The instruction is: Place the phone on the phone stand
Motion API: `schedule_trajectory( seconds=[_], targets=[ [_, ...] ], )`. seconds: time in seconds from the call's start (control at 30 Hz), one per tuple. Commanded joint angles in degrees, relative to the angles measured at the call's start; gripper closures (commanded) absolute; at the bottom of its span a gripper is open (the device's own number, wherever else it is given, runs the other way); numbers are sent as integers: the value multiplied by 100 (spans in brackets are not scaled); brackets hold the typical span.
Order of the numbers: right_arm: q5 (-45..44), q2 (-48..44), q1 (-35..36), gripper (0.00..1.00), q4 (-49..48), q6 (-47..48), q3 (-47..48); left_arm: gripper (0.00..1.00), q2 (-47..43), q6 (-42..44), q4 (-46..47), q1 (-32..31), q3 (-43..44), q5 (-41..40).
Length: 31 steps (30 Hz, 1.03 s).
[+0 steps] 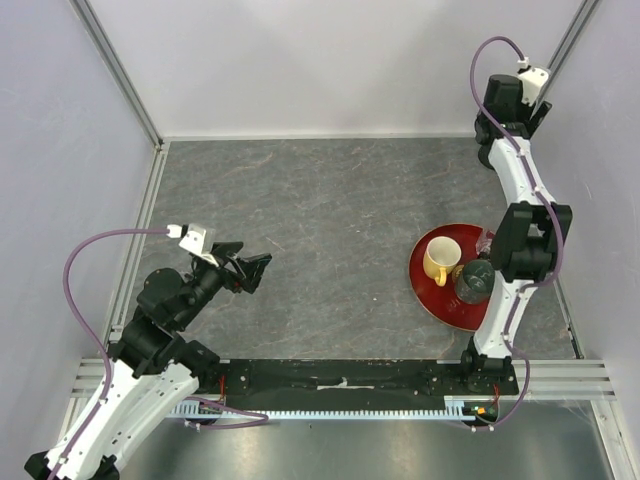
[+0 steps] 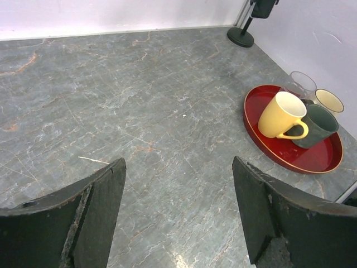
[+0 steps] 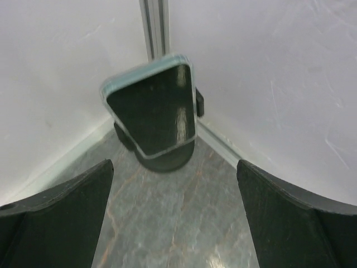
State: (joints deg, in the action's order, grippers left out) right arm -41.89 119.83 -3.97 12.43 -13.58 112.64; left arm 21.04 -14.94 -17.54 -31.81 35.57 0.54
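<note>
Table (image 1: 330, 200): grey marbled top, pale walls on three sides. Left gripper (image 2: 178, 162): above the near-left part of the table, fingers (image 2: 100, 206) spread wide, gripping nothing. Right gripper (image 3: 174, 164): reached into the far right corner, fingers (image 3: 67, 212) spread wide either side of the phone, apart from it. Tray (image 2: 255, 103): round, red, on the right of the table; holds a yellow mug (image 2: 279, 116), white inside, a dark green mug (image 2: 319, 124) touching it, a clear glass (image 2: 301, 85) and a cream-rimmed cup (image 2: 330, 101) behind. Phone (image 3: 156, 109): black, glossy, tilted, seated on the phone stand (image 3: 167, 159), whose round black base stands in the corner.
</note>
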Motion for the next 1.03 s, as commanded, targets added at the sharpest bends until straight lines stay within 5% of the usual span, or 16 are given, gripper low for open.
schedule_trajectory(
  seconds=[0.0, 0.2, 0.33, 0.5, 0.7, 0.87, 1.0],
  targets=[
    [837, -1484, -8, 2, 67, -434, -1064, 17, 67, -9, 93, 79, 81, 201],
    [2578, -4136, 290, 2, -469, -804, -4093, 16, 111, -35, 119, 114, 73, 272],
    [2852, -5915, 1946, 2, -391, -785, -5777, 16, 172, -35, 128, 140, 64, 315],
    [3652, -8364, 3129, 2, 390, -1286, -7141, 16, 243, -35, 163, 149, 55, 351],
    [3311, -10564, 3209, 2, 1920, -1288, -6160, 16, 129, 35, 339, 158, -6, 333],
    [2590, -10902, 3209, 2, 2729, -953, -4395, 16, -301, -193, 400, 158, 116, 262],
    [2167, -10796, 3209, 2, 3126, -717, -3364, 13, -671, -527, 522, 158, 1027, 316]
  ],
)
